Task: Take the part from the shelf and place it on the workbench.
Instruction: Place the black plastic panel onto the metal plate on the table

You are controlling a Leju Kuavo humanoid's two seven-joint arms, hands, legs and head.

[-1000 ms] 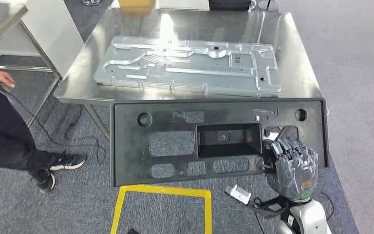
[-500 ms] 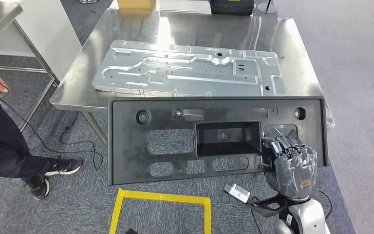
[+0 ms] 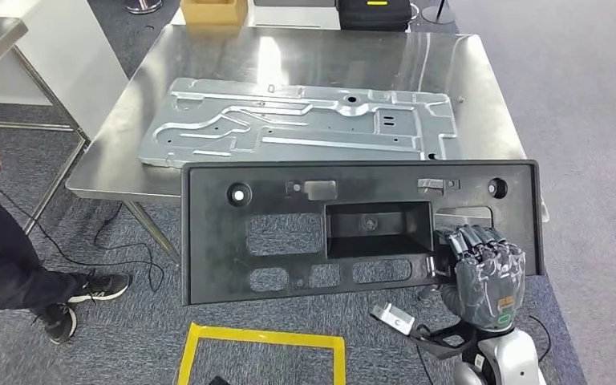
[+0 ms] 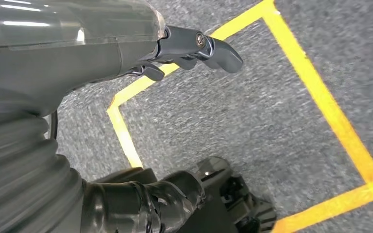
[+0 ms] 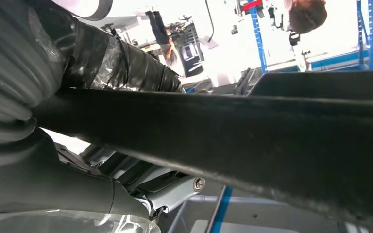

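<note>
Metal plate [image 3: 305, 120] across workbench [image 3: 489, 88]

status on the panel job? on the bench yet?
Picked up, not yet placed. The right hand holds the black panel by its near edge, its far edge just over the workbench rim. The left hand hangs with nothing in it. Left: set it down near the metal plate and let go.

Grey carpet [image 3: 593, 120] runs across the whole floor, with a yellow tape square [image 3: 261, 337] marked on it. A black cable [image 3: 88, 241] trails over the carpet by a person's dark trousers and black shoes [image 3: 96, 286]. Ceiling light glares off a steel table [image 3: 465, 88]; a cardboard box [image 3: 212, 10] sits at its far edge.
</note>
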